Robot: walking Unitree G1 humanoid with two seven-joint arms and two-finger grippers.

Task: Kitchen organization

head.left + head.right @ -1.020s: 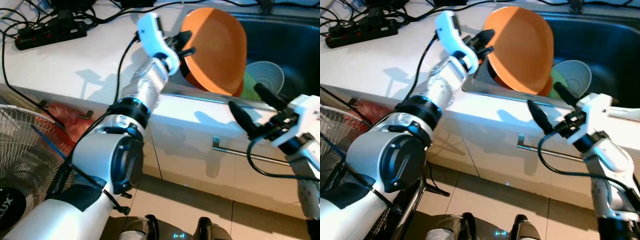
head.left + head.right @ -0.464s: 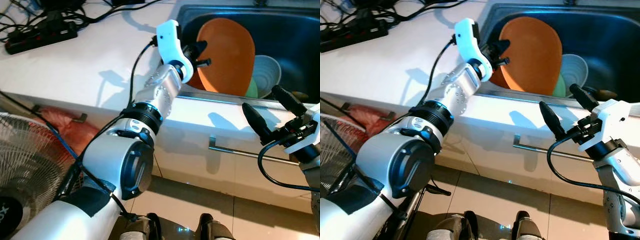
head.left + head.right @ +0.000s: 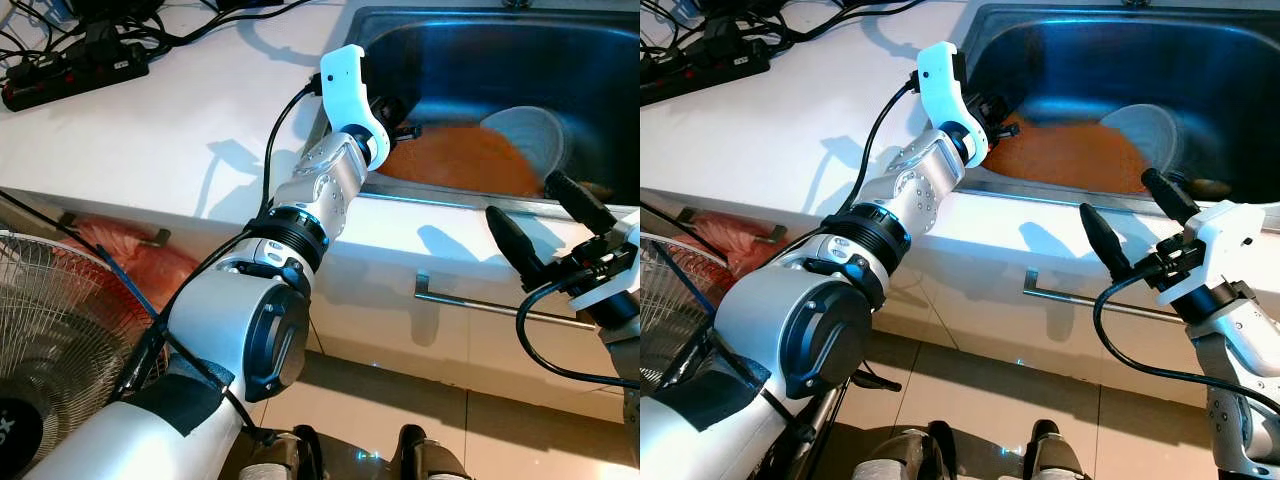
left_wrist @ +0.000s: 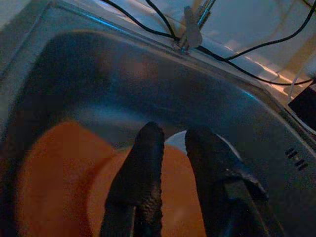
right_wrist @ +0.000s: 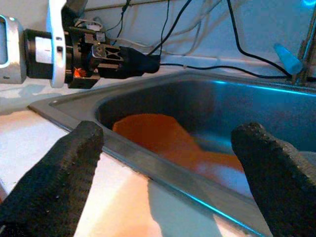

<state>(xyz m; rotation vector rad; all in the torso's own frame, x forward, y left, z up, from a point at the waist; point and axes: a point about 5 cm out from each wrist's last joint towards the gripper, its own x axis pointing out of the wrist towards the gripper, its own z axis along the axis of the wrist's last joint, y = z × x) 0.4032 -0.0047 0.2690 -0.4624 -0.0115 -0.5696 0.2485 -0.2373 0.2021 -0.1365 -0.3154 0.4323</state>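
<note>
Orange plate (image 3: 462, 160) in sink (image 3: 470, 50), pale bowl (image 3: 535, 130) beside, power strip (image 3: 75, 78) on counter (image 3: 170, 120)

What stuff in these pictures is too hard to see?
- Orange plate: blurred in both eye views.
- White bowl: partly hidden behind the plate.
- Faucet: top cut off in the left wrist view.
- Left gripper fingertips: grip unclear.
</note>
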